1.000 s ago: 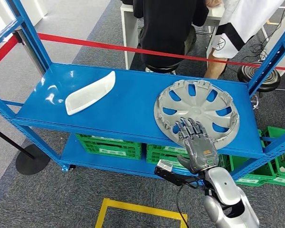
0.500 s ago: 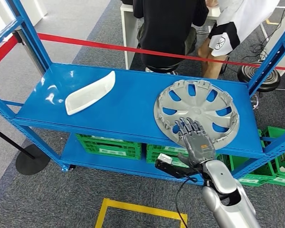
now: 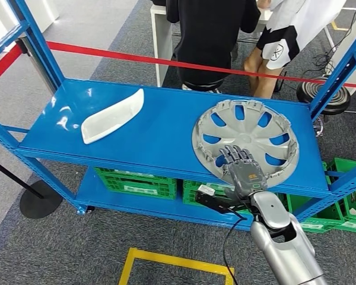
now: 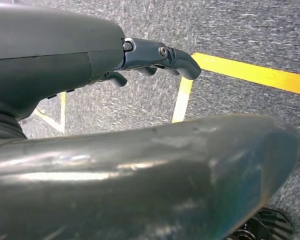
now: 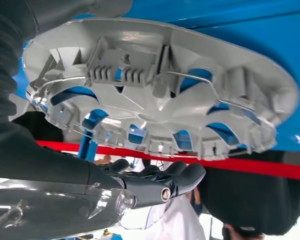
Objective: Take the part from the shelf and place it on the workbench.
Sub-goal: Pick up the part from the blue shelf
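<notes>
Nearest, the left hand point(image 4: 156, 55) hangs low over grey carpet and a yellow floor line point(image 4: 254, 74), its fingers loosely extended and holding nothing. Further out, the right hand point(image 3: 243, 172) is stretched forward over the front edge of the blue shelf point(image 3: 158, 133), its fingers point(image 3: 233, 155) extended flat and lying over the near rim of the hubcap point(image 3: 252, 127); in the right wrist view the fingers point(image 5: 178, 177) are straight with a clear gap to the hubcap point(image 5: 160, 85), so nothing is gripped. The hubcap lies flat on the right part of the shelf's top deck, its ribbed inner side with clips and a wire ring turned up. It looks like thin moulded plastic: light, fairly stiff but able to flex, smooth on the spokes and with small clips that could snap. The best hold is probably the near rim or a spoke reached through one of the openings, thumb underneath. To the left on the same deck lies a white curved trim piece point(image 3: 113, 116), well apart. Beyond the shelf runs a red barrier tape point(image 3: 122, 56), with people point(image 3: 207, 35) behind it.
</notes>
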